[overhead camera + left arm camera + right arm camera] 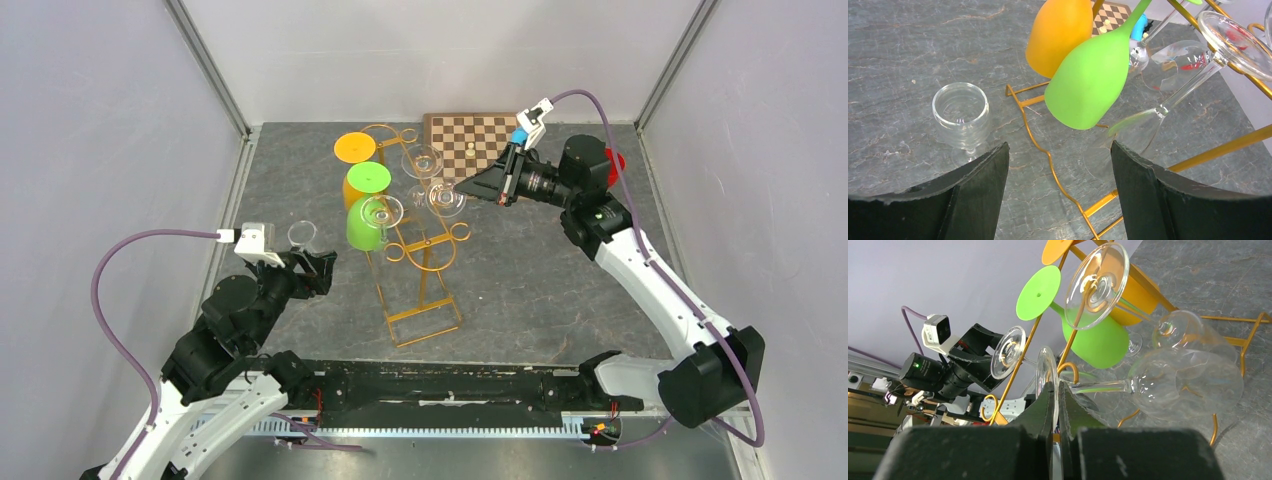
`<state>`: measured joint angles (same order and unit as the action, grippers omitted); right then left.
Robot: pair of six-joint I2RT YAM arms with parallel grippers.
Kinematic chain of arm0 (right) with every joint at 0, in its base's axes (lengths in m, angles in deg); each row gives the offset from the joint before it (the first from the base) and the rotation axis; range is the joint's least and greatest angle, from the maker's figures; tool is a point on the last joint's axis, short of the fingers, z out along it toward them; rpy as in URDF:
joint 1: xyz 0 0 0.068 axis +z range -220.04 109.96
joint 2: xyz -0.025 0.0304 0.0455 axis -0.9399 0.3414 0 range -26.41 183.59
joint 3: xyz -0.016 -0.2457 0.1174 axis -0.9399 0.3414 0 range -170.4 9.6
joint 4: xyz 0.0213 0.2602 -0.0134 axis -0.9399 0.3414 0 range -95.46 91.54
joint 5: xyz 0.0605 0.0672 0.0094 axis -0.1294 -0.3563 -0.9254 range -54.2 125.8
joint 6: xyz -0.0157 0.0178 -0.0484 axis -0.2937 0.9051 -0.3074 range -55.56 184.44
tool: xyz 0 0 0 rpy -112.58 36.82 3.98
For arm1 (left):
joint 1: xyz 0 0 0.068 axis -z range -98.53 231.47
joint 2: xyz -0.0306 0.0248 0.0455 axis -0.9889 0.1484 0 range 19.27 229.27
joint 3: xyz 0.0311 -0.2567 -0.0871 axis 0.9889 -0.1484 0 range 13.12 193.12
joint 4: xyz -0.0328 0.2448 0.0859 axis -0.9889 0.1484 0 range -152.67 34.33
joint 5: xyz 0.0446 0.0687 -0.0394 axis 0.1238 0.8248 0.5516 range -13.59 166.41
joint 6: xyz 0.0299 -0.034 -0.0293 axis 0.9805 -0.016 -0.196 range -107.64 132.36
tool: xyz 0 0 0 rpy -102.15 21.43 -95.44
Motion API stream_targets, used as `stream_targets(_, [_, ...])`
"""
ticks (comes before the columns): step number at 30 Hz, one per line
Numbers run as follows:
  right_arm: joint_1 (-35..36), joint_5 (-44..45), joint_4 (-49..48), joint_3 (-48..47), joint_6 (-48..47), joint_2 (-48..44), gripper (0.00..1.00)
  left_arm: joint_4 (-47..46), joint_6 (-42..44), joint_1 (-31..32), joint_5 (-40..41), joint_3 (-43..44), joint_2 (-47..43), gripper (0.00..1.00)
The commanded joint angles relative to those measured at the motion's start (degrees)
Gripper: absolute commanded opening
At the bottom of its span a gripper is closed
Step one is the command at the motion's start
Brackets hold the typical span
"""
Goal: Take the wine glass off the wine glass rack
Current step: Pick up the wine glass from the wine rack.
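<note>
R gripper [1055,390] was pinched shut on the thin rim of the foot of a clear stemmed wine glass [1188,385]. The glass hung by that foot on the right side of the tall gold wire rack [1223,148]. L gripper [1058,160] had its jaws wide apart and held nothing. It sat left of the rack, near a small clear glass [960,112] standing upright on the grey stone-look table [560,280].

Risks, imo:
- Grip was only on the foot's edge, so it could slip or chip if pulled at an angle.
- A second clear glass [1168,325] hung just beside the held one, bowls looking v. close, so a sideways pull could knock them.
- The foot could snag on a scroll hook, and a hard tug might drag or tip the rack. Couldn't tell which end of the rails was open.
- Green plastic glass [1088,80] and orange one [1058,35] hung on the rack's left side and would swing if it got jolted.

Room: bare table right of the rack, so that was the best exit. The wooden chessboard [475,140] sat just behind the rack, so it was tighter there.
</note>
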<state>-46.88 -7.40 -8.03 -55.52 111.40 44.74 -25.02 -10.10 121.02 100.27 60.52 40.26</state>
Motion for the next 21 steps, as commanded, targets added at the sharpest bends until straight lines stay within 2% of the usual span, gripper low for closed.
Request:
stream_targets(1, [0.2,0.6,1.0,-2.7,-1.1,-2.0,0.00,-0.4,-0.7,-0.4,1.0,-0.3,0.4,0.80])
stream_targets(21, [-0.7,6.2,0.3,-6.0,1.1,-2.8,0.00,-0.4,-0.7,-0.4,1.1,-0.3,0.6,0.80])
